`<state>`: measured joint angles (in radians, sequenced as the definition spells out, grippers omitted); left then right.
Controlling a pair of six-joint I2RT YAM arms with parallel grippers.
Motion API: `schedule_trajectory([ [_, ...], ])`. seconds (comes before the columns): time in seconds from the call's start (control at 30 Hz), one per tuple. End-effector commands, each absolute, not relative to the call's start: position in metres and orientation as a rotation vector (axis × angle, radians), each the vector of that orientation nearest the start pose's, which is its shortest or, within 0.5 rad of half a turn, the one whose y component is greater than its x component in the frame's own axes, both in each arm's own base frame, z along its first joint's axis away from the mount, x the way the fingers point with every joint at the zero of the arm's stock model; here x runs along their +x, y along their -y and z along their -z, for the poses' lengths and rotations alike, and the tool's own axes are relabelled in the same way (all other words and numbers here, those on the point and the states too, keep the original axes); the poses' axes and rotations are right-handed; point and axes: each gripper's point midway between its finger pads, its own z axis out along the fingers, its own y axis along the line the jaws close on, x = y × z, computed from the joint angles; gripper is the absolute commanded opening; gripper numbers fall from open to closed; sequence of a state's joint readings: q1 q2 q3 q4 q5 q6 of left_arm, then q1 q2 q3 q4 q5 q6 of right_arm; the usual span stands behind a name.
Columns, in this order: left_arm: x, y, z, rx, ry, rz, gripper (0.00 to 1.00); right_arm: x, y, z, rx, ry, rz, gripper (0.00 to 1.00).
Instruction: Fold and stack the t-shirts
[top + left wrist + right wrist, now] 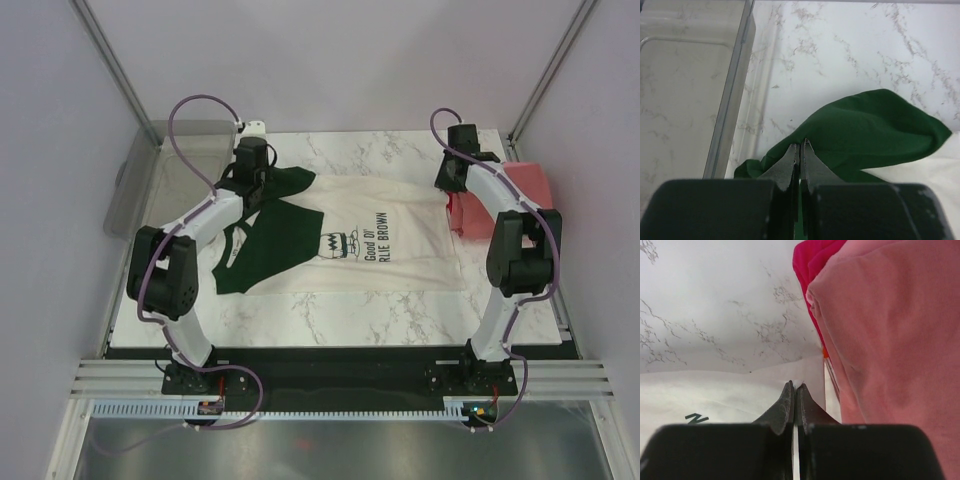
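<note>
Cream t-shirt (390,250): long axis left–right on counter (400,320). Left fingers (791,162) clamped on its green sleeve (875,125), far-left; right fingers (786,402) together, seemingly pinching far-right hem (815,385) beside coral t-shirt (525,190).

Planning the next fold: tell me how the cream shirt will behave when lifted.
Probably floppy: the green sleeve bunches in soft folds. Likely to sag between grips, since the cream shirt lies thin and flat on the table.
</note>
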<state>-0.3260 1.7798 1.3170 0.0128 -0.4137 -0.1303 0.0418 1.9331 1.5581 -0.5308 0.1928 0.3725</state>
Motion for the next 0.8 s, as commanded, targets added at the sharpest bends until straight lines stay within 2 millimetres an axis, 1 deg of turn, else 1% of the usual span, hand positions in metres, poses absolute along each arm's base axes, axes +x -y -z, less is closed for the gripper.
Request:
schedule_trajectory([
  [0.0, 0.502, 0.079, -0.206, -0.128, -1.884, -0.224, 0.02, 0.483, 0.009, -0.135, 0.524, -2.325, 0.080, 0.00],
  [0.03, 0.497, 0.075, -0.201, -0.136, -1.889, -0.240, 0.02, 0.480, 0.009, -0.131, 0.531, -2.333, 0.085, 0.00],
  [0.1, 0.493, 0.070, -0.202, -0.156, -1.874, -0.254, 0.02, 0.475, 0.012, -0.130, 0.541, -2.333, 0.099, 0.00],
  [0.13, 0.487, 0.066, -0.200, -0.167, -1.873, -0.262, 0.02, 0.473, 0.012, -0.129, 0.540, -2.336, 0.102, 0.00],
  [0.2, 0.483, 0.064, -0.203, -0.181, -1.850, -0.260, 0.02, 0.468, 0.016, -0.130, 0.555, -2.332, 0.120, 0.00],
  [0.23, 0.479, 0.063, -0.198, -0.178, -1.853, -0.261, 0.02, 0.467, 0.016, -0.131, 0.557, -2.328, 0.121, 0.00],
  [0.27, 0.477, 0.063, -0.210, -0.185, -1.813, -0.241, 0.02, 0.466, 0.018, -0.134, 0.560, -2.321, 0.123, 0.00],
  [0.3, 0.475, 0.063, -0.213, -0.189, -1.797, -0.239, 0.02, 0.464, 0.018, -0.133, 0.564, -2.323, 0.124, 0.00],
  [0.33, 0.471, 0.062, -0.211, -0.180, -1.794, -0.244, 0.02, 0.462, 0.019, -0.134, 0.567, -2.320, 0.127, 0.00],
  [0.37, 0.469, 0.064, -0.217, -0.177, -1.777, -0.238, 0.02, 0.461, 0.019, -0.138, 0.571, -2.311, 0.126, 0.00],
  [0.4, 0.467, 0.063, -0.221, -0.183, -1.761, -0.245, 0.02, 0.458, 0.019, -0.135, 0.575, -2.316, 0.126, 0.00],
  [0.43, 0.466, 0.062, -0.221, -0.185, -1.759, -0.252, 0.02, 0.457, 0.020, -0.138, 0.577, -2.308, 0.127, 0.00],
  [0.47, 0.463, 0.064, -0.226, -0.185, -1.747, -0.248, 0.02, 0.456, 0.020, -0.140, 0.577, -2.305, 0.129, 0.00],
  [0.63, 0.453, 0.054, -0.229, -0.217, -1.730, -0.303, 0.02, 0.447, 0.022, -0.139, 0.581, -2.306, 0.133, 0.00],
  [0.67, 0.451, 0.055, -0.229, -0.216, -1.730, -0.302, 0.02, 0.445, 0.022, -0.142, 0.581, -2.301, 0.131, 0.00],
  [0.77, 0.443, 0.055, -0.224, -0.221, -1.735, -0.309, 0.02, 0.441, 0.022, -0.141, 0.580, -2.302, 0.134, 0.00],
])
